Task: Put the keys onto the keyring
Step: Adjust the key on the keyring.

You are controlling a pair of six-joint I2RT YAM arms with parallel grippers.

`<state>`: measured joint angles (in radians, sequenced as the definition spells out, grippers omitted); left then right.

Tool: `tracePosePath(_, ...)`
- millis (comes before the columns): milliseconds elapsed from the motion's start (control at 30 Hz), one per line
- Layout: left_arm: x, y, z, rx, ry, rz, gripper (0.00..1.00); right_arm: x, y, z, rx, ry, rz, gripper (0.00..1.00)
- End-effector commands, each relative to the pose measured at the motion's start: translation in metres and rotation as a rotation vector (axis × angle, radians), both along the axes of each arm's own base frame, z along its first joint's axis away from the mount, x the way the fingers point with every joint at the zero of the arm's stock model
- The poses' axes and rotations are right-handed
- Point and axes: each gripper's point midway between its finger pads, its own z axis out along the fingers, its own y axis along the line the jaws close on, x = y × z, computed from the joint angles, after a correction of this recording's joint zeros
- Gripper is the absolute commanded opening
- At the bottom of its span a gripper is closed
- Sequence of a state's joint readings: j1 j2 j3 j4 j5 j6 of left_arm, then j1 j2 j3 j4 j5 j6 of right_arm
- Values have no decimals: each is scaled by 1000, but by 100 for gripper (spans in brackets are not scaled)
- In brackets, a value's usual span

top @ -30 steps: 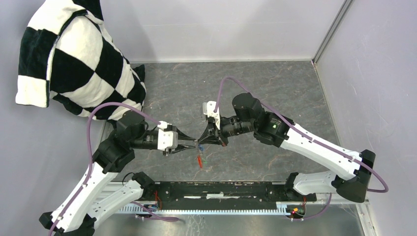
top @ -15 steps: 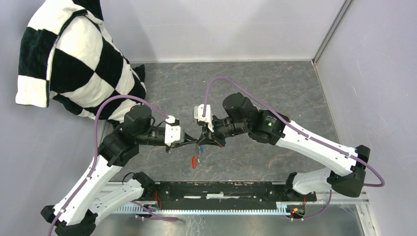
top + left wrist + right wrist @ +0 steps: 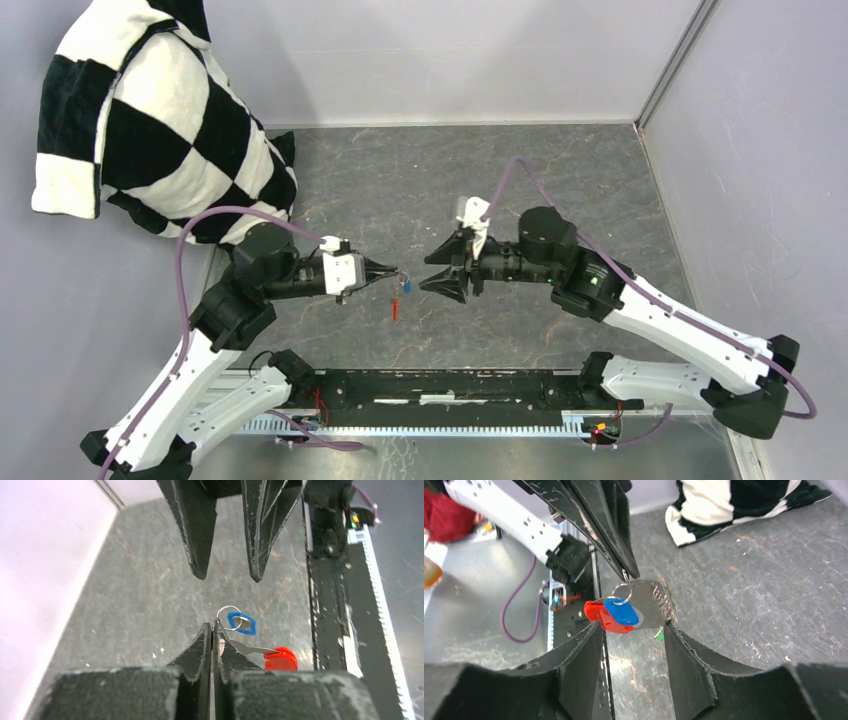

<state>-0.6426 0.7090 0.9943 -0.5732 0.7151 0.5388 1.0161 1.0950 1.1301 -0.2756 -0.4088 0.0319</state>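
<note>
- One key, the blue key (image 3: 244, 624), looks already threaded on the keyring (image 3: 221, 608), which hangs with the red key (image 3: 281, 658) above the surface (image 3: 520, 170).
- Left gripper (image 3: 394, 272), mid-scene, is pinched tight on the ring.
- Right gripper (image 3: 426, 273) stands apart to the right, jaws parted, empty.
- Green key (image 3: 658, 636): only a speck below, so I cannot tell if it is threaded.

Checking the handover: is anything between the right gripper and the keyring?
Nothing visible. The right gripper, open, faces the keyring, which the left gripper pinches; only air lies between them.
</note>
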Motion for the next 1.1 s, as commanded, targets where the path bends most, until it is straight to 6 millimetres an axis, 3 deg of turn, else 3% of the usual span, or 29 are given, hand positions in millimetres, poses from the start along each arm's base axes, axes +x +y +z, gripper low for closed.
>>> tracePosePath(0, 6, -9, 59, -222, -77, 27, 2, 0, -1, 55, 291, 44, -22, 55)
tracePosePath(167, 11, -13, 76, -275, -101, 29, 2, -5, -2, 72, 393, 101, 3, 63)
tracePosePath(500, 13, -13, 83, -315, -153, 35, 2, -1, 0, 86, 460, 144, -14, 67)
tracePosePath(933, 11, -8, 77, -293, -259, 23, 2, 17, 10, 79, 440, 234, -85, 39)
tracePosePath(1067, 10, -7, 74, -284, -298, 17, 2, 22, 8, 77, 452, 247, -114, 18)
